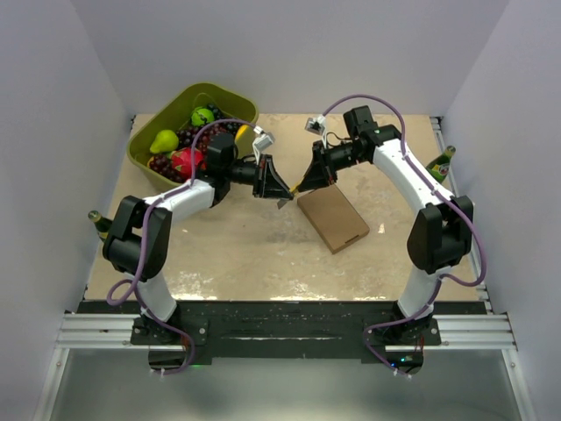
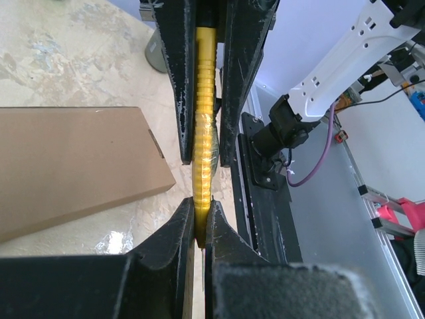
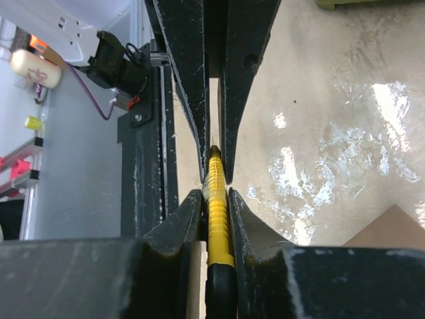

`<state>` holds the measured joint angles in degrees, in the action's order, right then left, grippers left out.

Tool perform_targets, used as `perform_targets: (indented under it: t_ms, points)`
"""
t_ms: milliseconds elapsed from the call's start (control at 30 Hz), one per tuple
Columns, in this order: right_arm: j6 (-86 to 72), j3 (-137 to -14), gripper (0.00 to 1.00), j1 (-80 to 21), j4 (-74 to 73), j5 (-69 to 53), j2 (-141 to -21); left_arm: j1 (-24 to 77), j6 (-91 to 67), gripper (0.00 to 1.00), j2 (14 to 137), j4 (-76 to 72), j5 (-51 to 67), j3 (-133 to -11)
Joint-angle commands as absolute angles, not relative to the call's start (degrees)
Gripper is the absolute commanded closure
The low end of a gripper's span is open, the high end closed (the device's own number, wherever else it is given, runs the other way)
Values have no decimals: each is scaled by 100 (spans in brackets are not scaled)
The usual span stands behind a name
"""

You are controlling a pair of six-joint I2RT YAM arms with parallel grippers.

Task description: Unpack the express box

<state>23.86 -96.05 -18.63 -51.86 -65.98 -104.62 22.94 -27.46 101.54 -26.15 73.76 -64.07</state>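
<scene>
Camera set-up: one fixed overhead view, two wrist views facing each other.
The top view is taken from above at the near side, looking down on the whole mottled beige tabletop (image 1: 237,254); each wrist view is taken at close range along its own black fingers (left gripper (image 2: 201,207), right gripper (image 3: 216,193)). The slim yellow ridged tool (image 2: 204,119) is shared by both wrist views, the flat brown cardboard box (image 1: 332,217) by the top and left wrist views.

Left jaws and right jaws meet, both clamping 1 yellow tool (image 2: 205,100).
</scene>
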Motion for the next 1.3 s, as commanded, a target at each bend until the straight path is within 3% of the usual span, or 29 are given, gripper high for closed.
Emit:
perform_targets:
  t_ms: [0, 33, 267, 300, 333, 367, 467, 500, 533, 733, 900, 1033, 1167, 1267]
  points:
    - [2197, -9527, 93, -1960, -4966, -7005, -10345, 2355, -2830, 100, 10028, -2953, 7436, -6478]
    - [2189, -9510, 99, -1960, -4940, -7005, -10336, 2355, -2830, 100, 10037, -2953, 7427, -6469]
    - [1664, -9676, 100, -1960, -4887, -6488, -10301, 2347, -2594, 100, 10090, -2595, 7243, -6504]
    - [1400, -9677, 100, -1960, -4634, -6347, -10275, 2347, -2532, 96, 10099, -2523, 7181, -6513]
    - [1267, -9720, 100, -1934, -4667, -6233, -10257, 2338, -2453, 83, 10099, -2409, 7120, -6539]
    - [1118, -9834, 100, -1925, -4650, -5796, -10179, 2329, -2130, 60, 10090, -1973, 7032, -6643]
    - [862, -9940, 100, -1820, -4509, -5406, -9951, 2224, -1410, 35, 10029, -1068, 6602, -6942]
    - [853, -9949, 100, -1785, -4509, -5066, -9862, 2145, -1284, 14, 10002, -907, 6366, -7013]
    - [687, -9941, 100, -1767, -4483, -4671, -9792, 2092, -1170, 1, 9932, -757, 6224, -7075]
    - [590, -9283, 100, -1565, -3922, -2633, -8897, 1784, -695, 0, 9686, -326, 5047, -7145]
    - [202, -7806, 100, -1424, -2629, -1337, -7780, 2170, -835, 0, 9887, -352, 4203, -7215]
    - [203, -7480, 100, -1258, -2505, -1380, -7384, 2610, -791, 0, 10509, -202, 3639, -7610]
    - [176, -7224, 100, -906, -2232, -1966, -7452, 3180, 409, 1, 11056, 578, 3087, -8374]
    - [246, -7741, 100, -528, -2688, -2697, -8091, 3269, 694, 12, 11346, 703, 2962, -8595]
